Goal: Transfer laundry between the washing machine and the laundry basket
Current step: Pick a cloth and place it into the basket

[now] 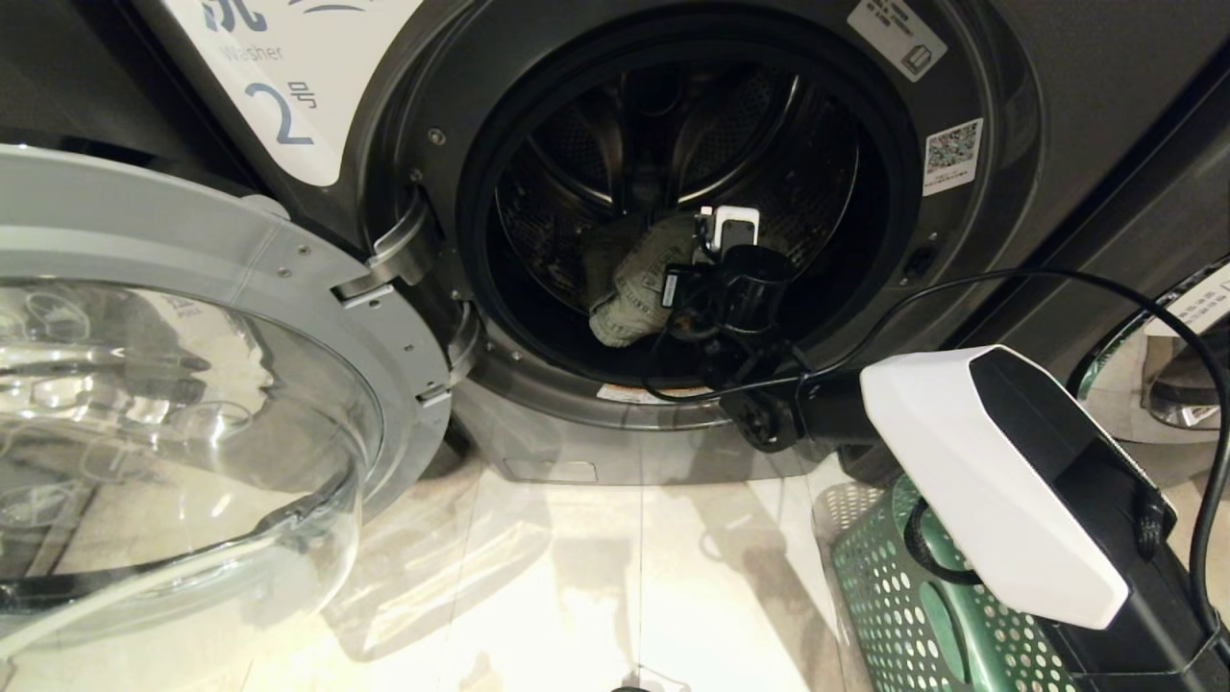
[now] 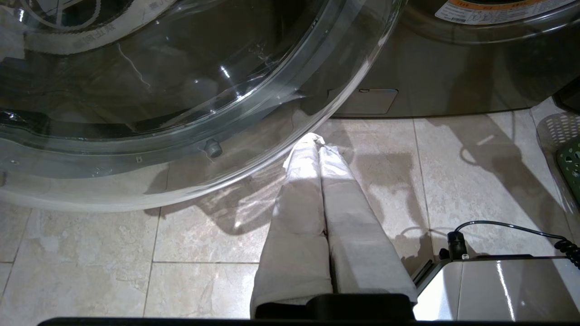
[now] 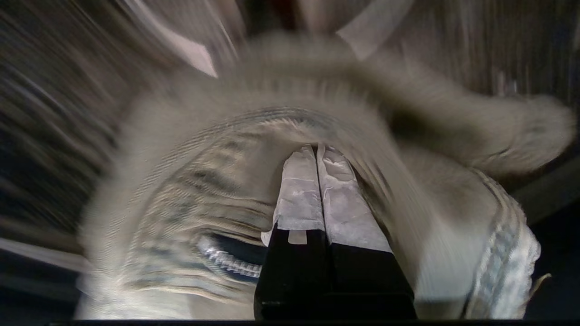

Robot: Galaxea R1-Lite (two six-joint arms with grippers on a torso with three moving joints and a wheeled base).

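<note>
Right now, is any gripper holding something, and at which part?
The right gripper, inside the drum, is shut on a fold of the grey-green garment; which part cannot be told. The left gripper holds nothing.

My right arm wears a white angular shell over a black body, with a thin black cable looping from it to a glossy black wrist that carries a small white-framed camera block. My right gripper has two long fingers wrapped in crinkled whitish tape, set on black bases. My left gripper has the same pale-wrapped fingers on a black mount, beside a glossy white housing with a black plug and a coiled cable.
</note>
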